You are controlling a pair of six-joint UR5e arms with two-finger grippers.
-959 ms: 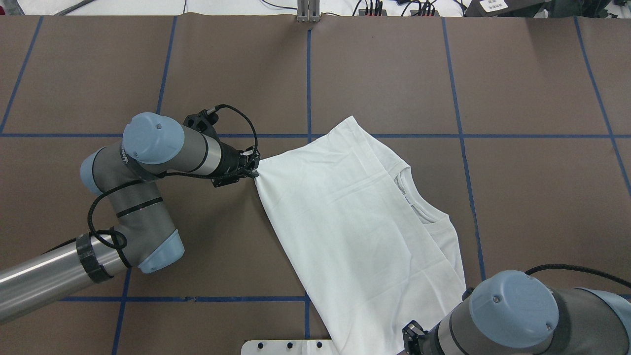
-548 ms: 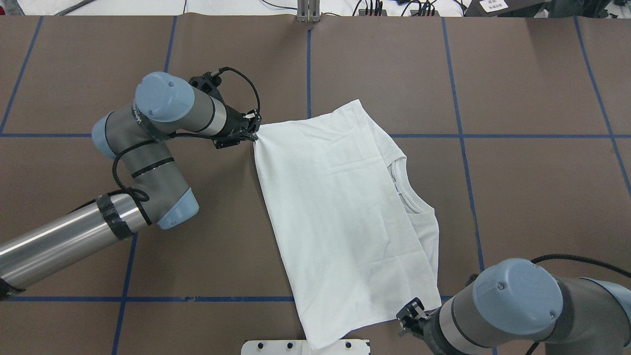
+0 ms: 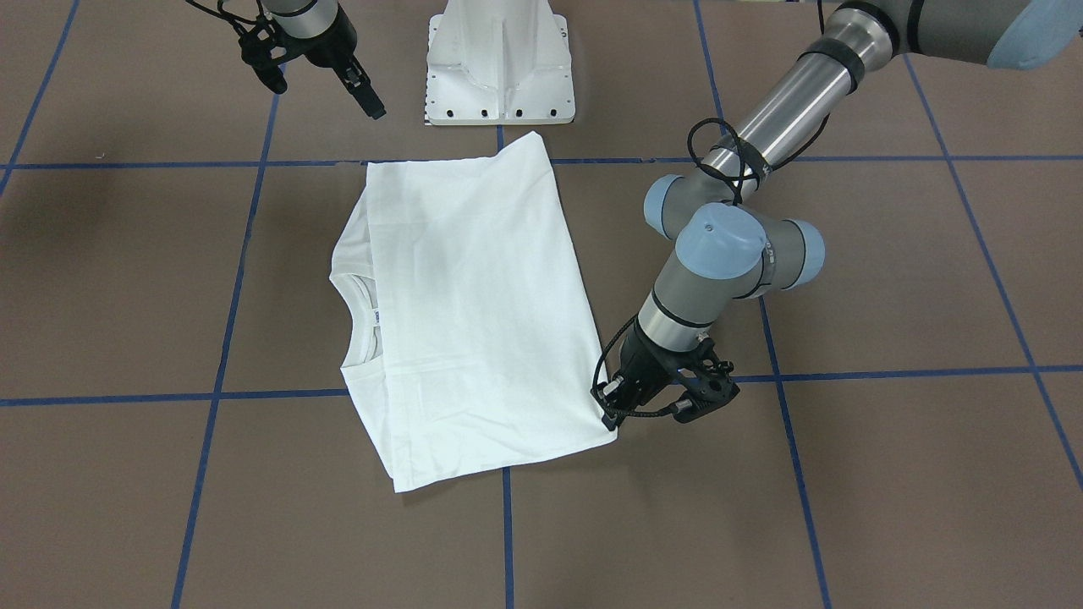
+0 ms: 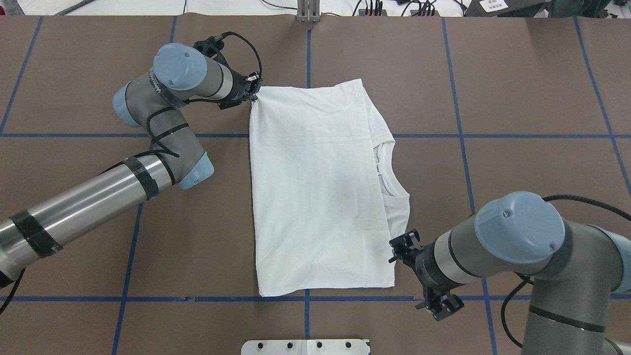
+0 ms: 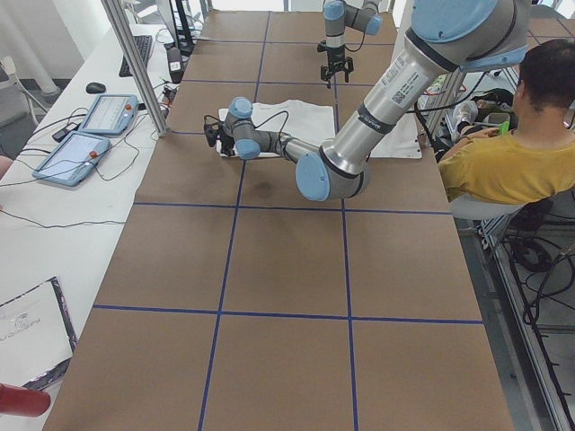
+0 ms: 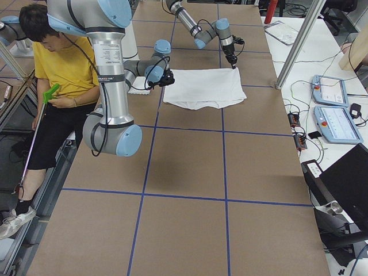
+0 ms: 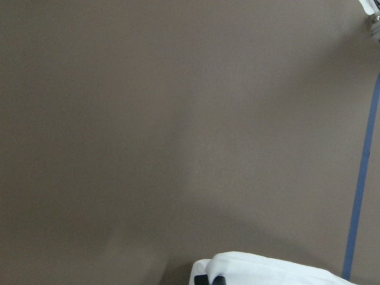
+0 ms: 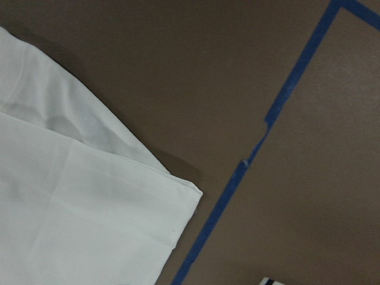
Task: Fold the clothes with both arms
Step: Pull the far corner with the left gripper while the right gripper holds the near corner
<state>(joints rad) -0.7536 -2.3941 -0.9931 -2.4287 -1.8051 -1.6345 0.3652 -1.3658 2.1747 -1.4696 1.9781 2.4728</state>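
The white T-shirt [image 4: 315,187] lies folded and flat in the middle of the table, its ribbed collar [image 4: 389,167] on the right. It also shows in the front view [image 3: 474,313]. A small printed label shows inside the collar. My left gripper [image 4: 255,96] is shut on the shirt's far left corner, low on the table; it also shows in the front view [image 3: 609,416]. The left wrist view shows cloth [image 7: 267,270] at the fingertips. My right gripper [image 3: 372,106] is open, empty and raised beside the near right corner. The right wrist view shows that corner [image 8: 178,196] lying free.
The white pedestal base [image 3: 499,68] stands at the robot's edge, just in front of the shirt. Blue tape lines [image 4: 463,135] grid the brown table. A seated person in yellow [image 6: 57,63] is beside the base. Tablets [image 6: 333,103] and a metal post [image 6: 299,43] are at the far edge.
My left gripper has pulled its shirt corner away toward the far edge, squaring the shirt up. My right gripper has let go of the near right corner and lifted off it.
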